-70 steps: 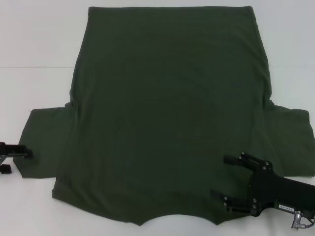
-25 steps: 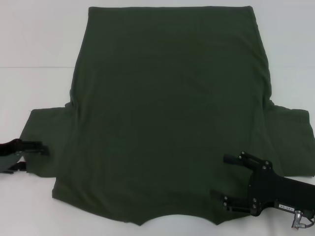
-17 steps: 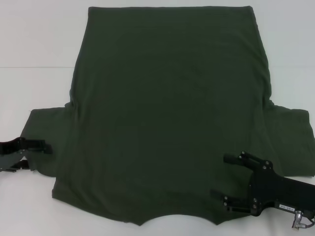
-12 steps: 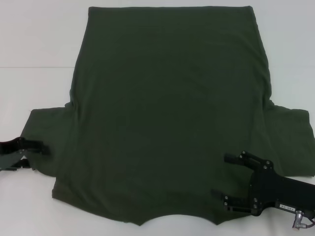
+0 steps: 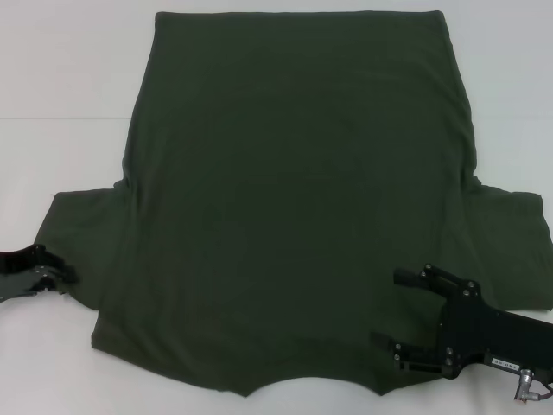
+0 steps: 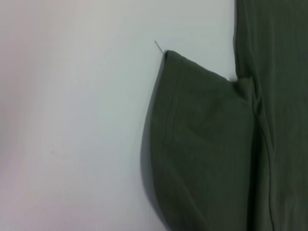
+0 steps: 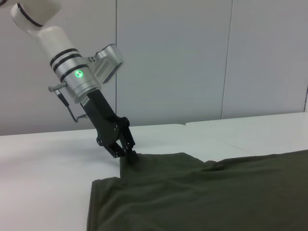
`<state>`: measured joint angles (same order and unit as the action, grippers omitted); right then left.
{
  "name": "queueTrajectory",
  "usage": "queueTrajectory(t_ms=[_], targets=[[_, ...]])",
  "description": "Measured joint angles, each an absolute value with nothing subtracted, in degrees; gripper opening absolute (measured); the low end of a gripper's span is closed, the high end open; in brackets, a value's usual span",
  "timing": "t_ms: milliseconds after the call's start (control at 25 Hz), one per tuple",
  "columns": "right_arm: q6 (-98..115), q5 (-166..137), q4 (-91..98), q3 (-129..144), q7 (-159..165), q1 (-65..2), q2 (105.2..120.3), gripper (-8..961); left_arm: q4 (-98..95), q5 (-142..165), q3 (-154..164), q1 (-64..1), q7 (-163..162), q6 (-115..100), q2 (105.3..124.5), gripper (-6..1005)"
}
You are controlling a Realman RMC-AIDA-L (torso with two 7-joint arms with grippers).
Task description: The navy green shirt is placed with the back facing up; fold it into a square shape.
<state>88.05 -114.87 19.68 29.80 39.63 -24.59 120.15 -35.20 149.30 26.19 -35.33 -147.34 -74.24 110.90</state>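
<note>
Jaws of the left gripper are closing on the navy green shirt's sleeve edge. Folding can soon start. The right gripper hovers wide open.

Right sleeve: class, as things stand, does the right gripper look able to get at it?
Probably yes. The right gripper hangs open over the shirt near its collar edge, and the right sleeve lies flat beside it with nothing between. The left gripper is far off, closing on the other sleeve's edge.
</note>
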Motion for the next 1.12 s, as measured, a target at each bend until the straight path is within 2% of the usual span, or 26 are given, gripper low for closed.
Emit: queueTrajectory(t_ms=[600, 800, 920, 1120], targets=[[88.2, -114.8, 19.7, 29.8, 39.6, -24.7, 120.14, 940, -36.2, 148.6, 26.1, -35.4, -144.3, -73.9, 111.01, 36], [88.2, -114.5, 19.8, 29.8, 39.5, -24.8, 120.14, 941, -37.3, 148.5, 26.2, -35.4, -144.1, -73.9, 110.50, 28], [88.3, -114.1, 19.8, 29.8, 39.5, -24.8, 120.09, 941, -39.9, 148.5, 26.0, -35.2, -144.1, -74.6, 109.26, 24], [88.3, -114.1, 19.8, 29.8, 39.5, -24.8, 120.06, 941, -41.2, 148.5, 25.9, -35.6, -144.4, -75.2, 108.26, 24]])
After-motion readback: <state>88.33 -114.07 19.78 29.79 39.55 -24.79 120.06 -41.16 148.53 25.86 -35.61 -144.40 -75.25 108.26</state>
